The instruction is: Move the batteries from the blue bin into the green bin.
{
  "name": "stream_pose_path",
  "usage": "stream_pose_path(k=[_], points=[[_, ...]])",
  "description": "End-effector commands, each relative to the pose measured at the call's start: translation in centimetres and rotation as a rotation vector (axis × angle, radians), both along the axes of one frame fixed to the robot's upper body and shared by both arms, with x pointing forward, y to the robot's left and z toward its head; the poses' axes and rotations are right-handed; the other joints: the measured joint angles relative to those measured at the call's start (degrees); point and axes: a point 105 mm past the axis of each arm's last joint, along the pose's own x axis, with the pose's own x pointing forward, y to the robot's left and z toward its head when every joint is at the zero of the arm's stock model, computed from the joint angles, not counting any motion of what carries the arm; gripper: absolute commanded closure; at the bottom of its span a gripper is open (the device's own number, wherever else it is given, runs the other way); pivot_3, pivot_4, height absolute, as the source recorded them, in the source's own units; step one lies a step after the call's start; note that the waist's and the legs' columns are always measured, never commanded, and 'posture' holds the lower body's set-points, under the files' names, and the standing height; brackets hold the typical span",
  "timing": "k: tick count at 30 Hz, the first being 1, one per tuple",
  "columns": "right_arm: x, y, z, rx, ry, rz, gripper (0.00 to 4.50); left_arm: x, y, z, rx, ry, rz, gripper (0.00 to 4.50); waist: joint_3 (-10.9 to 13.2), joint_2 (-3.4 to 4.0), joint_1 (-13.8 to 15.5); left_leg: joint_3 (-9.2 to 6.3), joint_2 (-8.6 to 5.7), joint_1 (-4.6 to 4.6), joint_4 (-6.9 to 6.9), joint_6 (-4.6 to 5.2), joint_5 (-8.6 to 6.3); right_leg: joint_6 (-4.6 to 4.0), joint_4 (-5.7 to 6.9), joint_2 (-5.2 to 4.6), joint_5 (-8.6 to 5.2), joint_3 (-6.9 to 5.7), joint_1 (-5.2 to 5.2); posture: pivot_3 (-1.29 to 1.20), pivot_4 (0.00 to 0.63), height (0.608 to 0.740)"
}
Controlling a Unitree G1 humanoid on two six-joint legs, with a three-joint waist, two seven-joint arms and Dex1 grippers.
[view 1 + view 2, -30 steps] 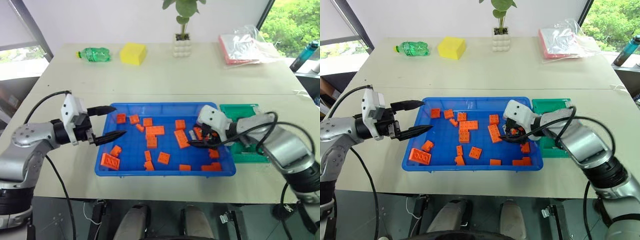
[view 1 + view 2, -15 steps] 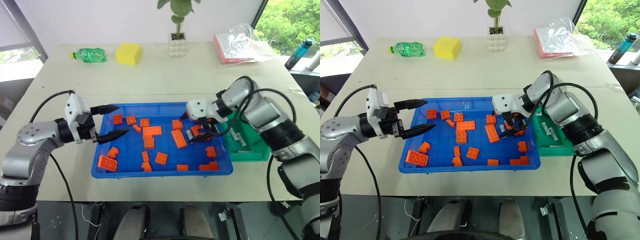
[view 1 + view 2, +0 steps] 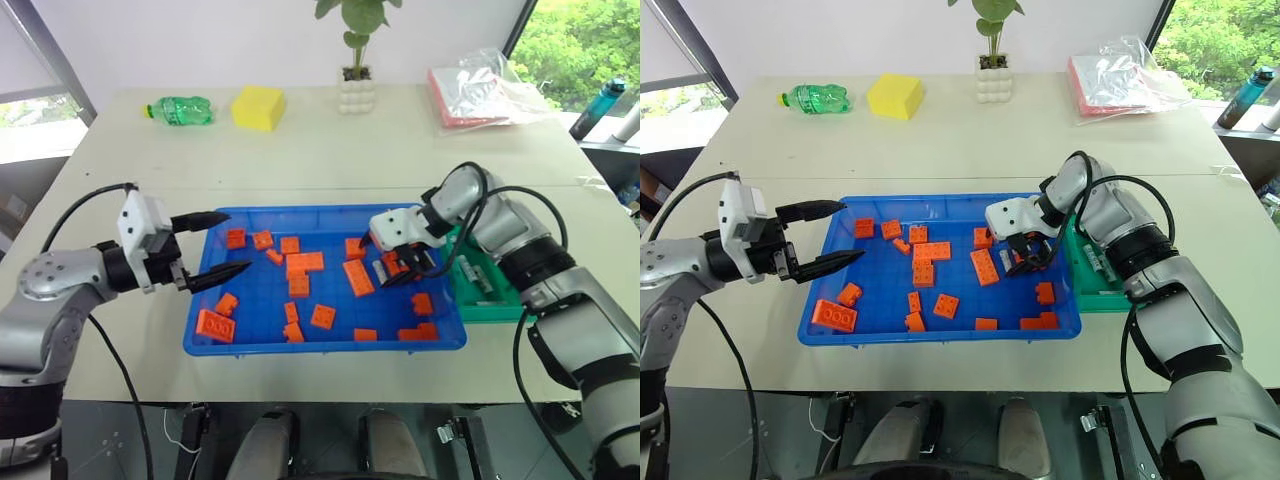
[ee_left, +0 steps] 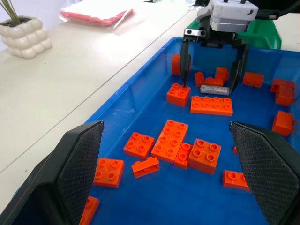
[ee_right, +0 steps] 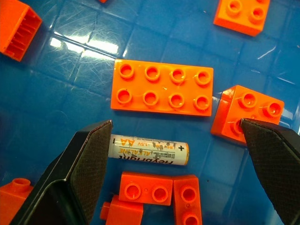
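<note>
the right gripper (image 4: 213, 86) points down into the blue bin (image 3: 250, 342) near its right end, fingers spread wide and straddling a single battery (image 5: 149, 149) without touching it. the battery lies flat on the bin floor between a long eight-stud orange brick (image 5: 161, 87) and a pair of small orange bricks (image 5: 161, 191), with more orange bricks scattered across the bin. the green bin (image 3: 505, 308) sits just beside the blue bin's right edge, with a few pale cylinders lying inside it. the left gripper (image 3: 222, 244) hovers level over the blue bin's left rim, fingers apart and holding nothing.
</note>
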Motion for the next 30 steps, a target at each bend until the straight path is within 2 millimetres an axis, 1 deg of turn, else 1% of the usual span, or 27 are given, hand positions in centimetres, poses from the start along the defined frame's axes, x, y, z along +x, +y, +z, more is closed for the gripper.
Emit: stream_pose_path(k=[1, 4, 8, 12, 15, 18, 21, 25, 30], points=[[0.1, -0.4, 0.4, 0.002, -0.001, -0.018, 0.04, 0.0, 0.1, 1.4, 0.010, -0.058, 0.000, 0.00, 0.0, 0.00, 0.0, -0.01, 0.00, 0.00, 0.00, 0.00, 0.00, 0.00, 0.00, 0.00, 0.00, 0.00, 0.00, 0.00, 0.150, 0.727], [-0.3, -0.4, 0.7, 0.009, 0.002, -0.015, 0.04, 0.2, -0.1, 1.4, 0.009, -0.060, -0.007, 0.00, 0.0, 0.00, 0.0, -0.01, 0.00, 0.00, 0.00, 0.00, 0.00, 0.00, 0.00, 0.00, 0.00, 0.00, 0.00, 0.00, 0.150, 0.727], [-0.9, -0.2, 1.8, 0.044, 0.020, -0.024, 0.04, 0.3, -0.4, 1.4, 0.009, -0.060, -0.021, 0.00, 0.0, 0.00, 0.1, -0.01, -0.02, 0.00, 0.00, 0.00, 0.00, 0.00, 0.01, -0.01, 0.00, 0.00, 0.01, 0.00, 0.150, 0.727], [-1.0, -0.7, 2.5, 0.053, 0.017, -0.058, 0.04, 0.5, -0.5, 1.3, 0.009, -0.061, -0.027, 0.00, 0.0, 0.01, 0.1, -0.01, -0.01, 0.00, -0.01, 0.00, 0.00, 0.00, 0.01, -0.01, 0.00, 0.00, -0.01, 0.00, 0.150, 0.727], [-0.9, -1.1, 2.7, 0.084, 0.046, -0.107, 0.04, 0.6, -0.6, 1.3, 0.010, -0.061, -0.035, 0.00, 0.0, 0.01, 0.1, 0.00, -0.01, 0.00, -0.01, 0.00, 0.00, 0.00, 0.00, -0.01, 0.00, 0.00, -0.01, 0.00, 0.150, 0.727], [-1.0, -1.5, 2.3, 0.090, 0.058, -0.131, 0.04, 0.5, -0.7, 1.2, 0.013, -0.062, -0.039, 0.00, 0.0, 0.00, 0.1, 0.00, -0.01, 0.00, -0.01, 0.00, 0.00, 0.00, 0.00, -0.02, 0.00, 0.00, 0.00, 0.00, 0.150, 0.727], [-1.1, -1.8, 1.6, 0.065, 0.064, -0.130, 0.04, 0.6, -0.7, 1.2, 0.014, -0.064, -0.041, 0.00, 0.0, 0.01, 0.1, 0.00, -0.02, 0.00, 0.00, 0.00, 0.00, 0.00, 0.00, -0.03, 0.00, 0.00, 0.00, 0.00, 0.150, 0.727], [-0.8, -2.1, 0.4, 0.039, 0.061, -0.138, 0.04, 0.6, -0.7, 1.3, 0.017, -0.067, -0.041, 0.00, 0.0, 0.01, 0.1, 0.01, -0.01, 0.00, -0.01, 0.00, 0.00, 0.00, 0.00, -0.02, 0.00, 0.00, -0.01, 0.00, 0.150, 0.727], [-0.3, -1.6, -0.4, 0.041, 0.077, -0.148, 0.04, 0.5, -0.6, 1.3, 0.022, -0.067, -0.040, 0.00, 0.0, 0.00, 0.1, 0.01, 0.00, 0.00, 0.00, 0.00, 0.00, 0.00, 0.00, -0.01, 0.00, 0.00, 0.00, 0.00, 0.150, 0.727]])
